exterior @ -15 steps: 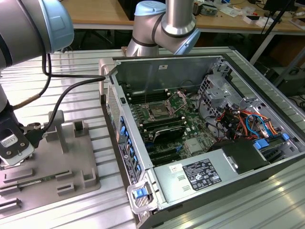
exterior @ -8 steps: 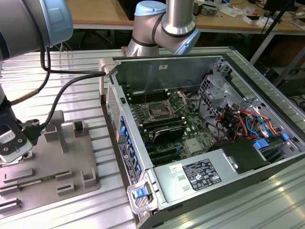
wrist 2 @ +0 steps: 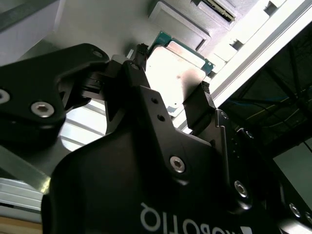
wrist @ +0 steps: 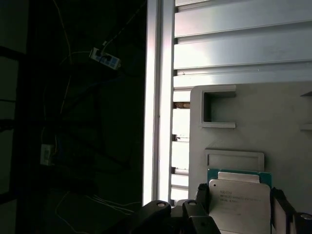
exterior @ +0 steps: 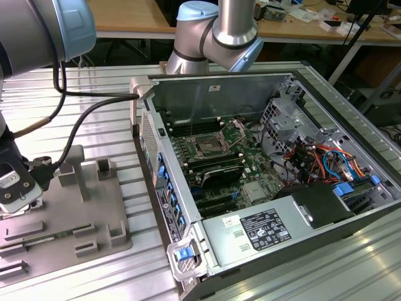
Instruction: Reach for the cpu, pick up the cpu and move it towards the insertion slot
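Note:
The cpu (wrist: 240, 207), a flat silvery square with a green rim, sits between my two black fingertips in both wrist views, just above the grey fixture plate (wrist: 273, 122). My gripper (wrist: 239, 197) is shut on it, one finger (wrist: 203, 195) against each opposite edge. In the second wrist view the cpu (wrist 2: 178, 68) shows past the gripper (wrist 2: 170, 80) body. In the exterior view my gripper (exterior: 17, 188) hangs low over the plate at the exterior view's left. The insertion slot (exterior: 207, 148), a metal-framed square socket, lies on the motherboard inside the open computer case, well off to the exterior view's right.
The grey fixture plate (exterior: 69, 216) carries raised blocks and recesses. The open case's side wall (exterior: 156, 169) stands between plate and motherboard. Drive cages and coloured cables (exterior: 319, 163) fill the case's far side. A black cable (exterior: 81, 119) trails from my wrist.

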`<state>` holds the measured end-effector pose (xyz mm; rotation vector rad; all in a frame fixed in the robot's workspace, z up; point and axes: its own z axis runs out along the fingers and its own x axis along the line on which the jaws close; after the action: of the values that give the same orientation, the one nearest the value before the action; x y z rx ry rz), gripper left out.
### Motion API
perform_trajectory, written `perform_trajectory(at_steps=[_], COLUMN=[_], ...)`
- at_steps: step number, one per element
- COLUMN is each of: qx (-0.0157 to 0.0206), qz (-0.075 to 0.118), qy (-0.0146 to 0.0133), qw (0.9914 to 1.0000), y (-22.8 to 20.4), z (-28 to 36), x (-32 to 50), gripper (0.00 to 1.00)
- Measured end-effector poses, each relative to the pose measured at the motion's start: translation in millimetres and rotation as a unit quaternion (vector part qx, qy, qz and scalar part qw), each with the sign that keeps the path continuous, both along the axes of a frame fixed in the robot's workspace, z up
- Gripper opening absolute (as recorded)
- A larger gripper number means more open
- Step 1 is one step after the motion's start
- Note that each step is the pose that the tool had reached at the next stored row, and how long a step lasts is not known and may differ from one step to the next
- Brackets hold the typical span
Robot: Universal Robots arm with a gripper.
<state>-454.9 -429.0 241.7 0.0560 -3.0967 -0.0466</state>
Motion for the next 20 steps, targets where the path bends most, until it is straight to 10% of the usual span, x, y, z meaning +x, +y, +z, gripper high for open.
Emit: perform_trajectory(at_steps=[20], qx=[0.0001], qz=[0.0], qy=[-0.0002], qw=[1.0], y=[0.0], z=[11.1], x=[0.1], gripper=[0.55])
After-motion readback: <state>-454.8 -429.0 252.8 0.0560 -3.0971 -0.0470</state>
